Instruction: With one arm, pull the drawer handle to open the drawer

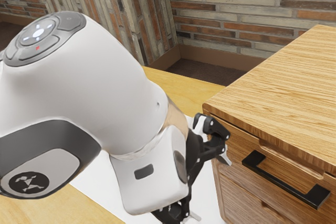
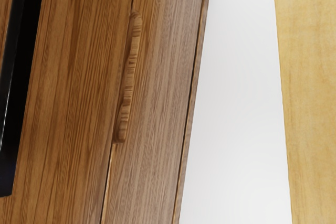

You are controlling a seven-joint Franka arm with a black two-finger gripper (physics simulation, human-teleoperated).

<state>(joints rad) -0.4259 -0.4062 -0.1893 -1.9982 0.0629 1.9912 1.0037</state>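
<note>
1. Well, the hand (image 1: 216, 141) sits at the cabinet's (image 1: 283, 87) front corner, close against the top drawer (image 1: 239, 142).
2. A black handle (image 1: 286, 178) runs across that drawer's front, further along the cabinet and apart from the hand.
3. The drawer looks flush with the cabinet, probably shut.
4. The arm hides much of the hand, so I cannot tell whether it is wide or narrow.
5. A white sheet (image 2: 236, 103) covers the desk (image 1: 184, 90) at the cabinet's foot.

Your exterior camera sat close behind the arm (image 1: 79, 108), looking past it toward the cabinet (image 1: 283, 93). Your wrist camera faced the cabinet's front from very near; both caught the handle (image 1: 282, 183).
</note>
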